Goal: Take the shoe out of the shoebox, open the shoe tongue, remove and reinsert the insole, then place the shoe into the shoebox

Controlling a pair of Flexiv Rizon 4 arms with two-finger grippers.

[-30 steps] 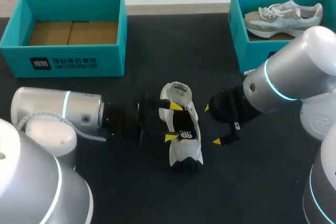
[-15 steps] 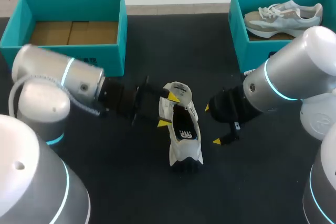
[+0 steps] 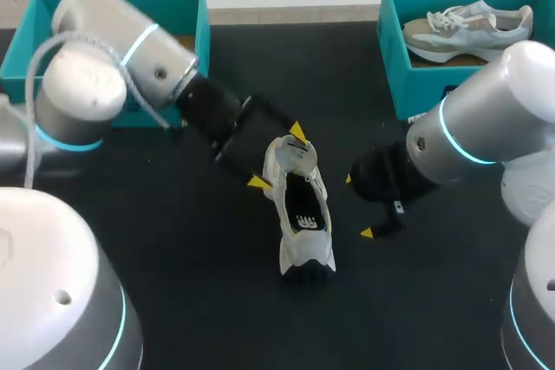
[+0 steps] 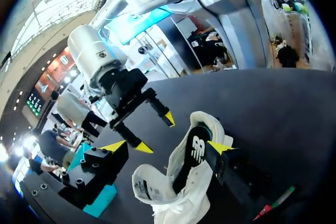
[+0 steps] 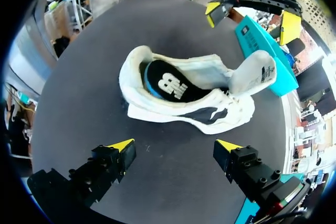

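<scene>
While the white shoe [image 3: 299, 214] lies mid-frame on the table [image 3: 173, 257], left gripper [image 3: 277, 157] spreads wide around its upper end, gripping nothing; right gripper [image 3: 359, 205] gapes empty just right of it.

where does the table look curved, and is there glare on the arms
Head view: the table looks flat, with bright highlights on the silver shell of the right arm. Left wrist and right wrist views: the fisheye bows the table's edge into an arc behind the white sneaker.
</scene>
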